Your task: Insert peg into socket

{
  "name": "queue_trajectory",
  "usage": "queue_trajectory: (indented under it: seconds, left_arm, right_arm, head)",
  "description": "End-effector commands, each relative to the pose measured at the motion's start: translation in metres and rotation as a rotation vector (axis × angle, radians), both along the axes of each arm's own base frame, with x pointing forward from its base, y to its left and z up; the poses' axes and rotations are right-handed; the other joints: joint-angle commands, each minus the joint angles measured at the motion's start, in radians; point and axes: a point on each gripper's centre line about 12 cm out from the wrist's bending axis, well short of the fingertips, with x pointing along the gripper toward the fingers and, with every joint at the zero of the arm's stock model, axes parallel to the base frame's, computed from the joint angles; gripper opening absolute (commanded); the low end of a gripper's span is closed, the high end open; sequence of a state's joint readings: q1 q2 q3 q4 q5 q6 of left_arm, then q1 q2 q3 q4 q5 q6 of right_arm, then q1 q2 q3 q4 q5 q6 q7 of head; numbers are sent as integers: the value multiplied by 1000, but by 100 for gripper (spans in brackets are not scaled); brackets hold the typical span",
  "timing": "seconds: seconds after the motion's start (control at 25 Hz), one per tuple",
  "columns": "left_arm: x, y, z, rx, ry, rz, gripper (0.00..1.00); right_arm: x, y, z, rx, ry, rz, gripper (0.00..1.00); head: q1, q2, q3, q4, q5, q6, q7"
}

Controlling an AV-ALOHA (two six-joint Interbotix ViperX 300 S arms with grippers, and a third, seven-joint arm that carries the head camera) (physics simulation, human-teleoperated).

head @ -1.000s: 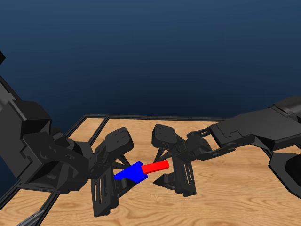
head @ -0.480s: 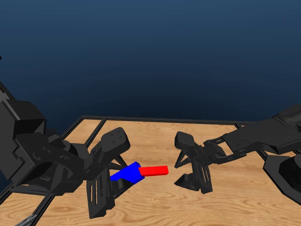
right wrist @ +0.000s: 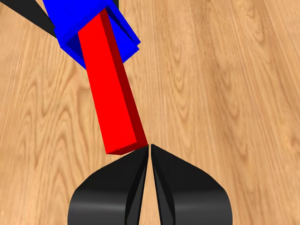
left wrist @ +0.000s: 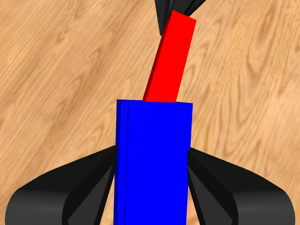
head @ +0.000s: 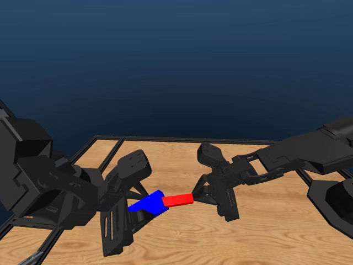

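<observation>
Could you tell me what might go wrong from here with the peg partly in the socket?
1. The right gripper has its jaws shut and presses its tips at the end of the peg rather than gripping it; the tips meet near one corner, so they might slide off.
2. In the left wrist view the peg leans off the axis of the socket, so further pushing could jam it or twist the socket in the left gripper.
</observation>
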State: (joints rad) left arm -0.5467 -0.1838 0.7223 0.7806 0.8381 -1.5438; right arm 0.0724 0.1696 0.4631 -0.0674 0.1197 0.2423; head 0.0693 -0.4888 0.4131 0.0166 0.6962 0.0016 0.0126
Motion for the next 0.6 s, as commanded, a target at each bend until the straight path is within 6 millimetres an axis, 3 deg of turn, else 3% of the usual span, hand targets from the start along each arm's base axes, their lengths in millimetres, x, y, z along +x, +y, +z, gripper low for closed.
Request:
queue_trajectory:
  seconds: [0.04,0.12,0.24,0.28,0.6]
  left_arm:
    - [6,0,10,-20,-40,-1,0]
    - [8,-3,16,-38,-55,-3,0]
    - [7,1,2,-16,-15,-6,0]
    - [12,-2,5,-38,-38,-14,0]
    - [12,-1,-1,-46,-21,-28,0]
  right_arm:
    - [17,14,40,-2,-116,38,0]
    - [22,16,43,-1,-123,41,0]
    - [30,17,46,0,-140,41,0]
    - [32,17,46,-1,-141,41,0]
    - [61,27,32,19,-167,47,0]
  head:
    - [2,-10,-15,1,-4,1,1]
    - [5,-10,-14,3,-2,3,5]
    - [7,-10,-14,4,-1,5,7]
    - [7,-9,-14,4,-1,5,7]
    - [13,-7,-14,5,0,7,6]
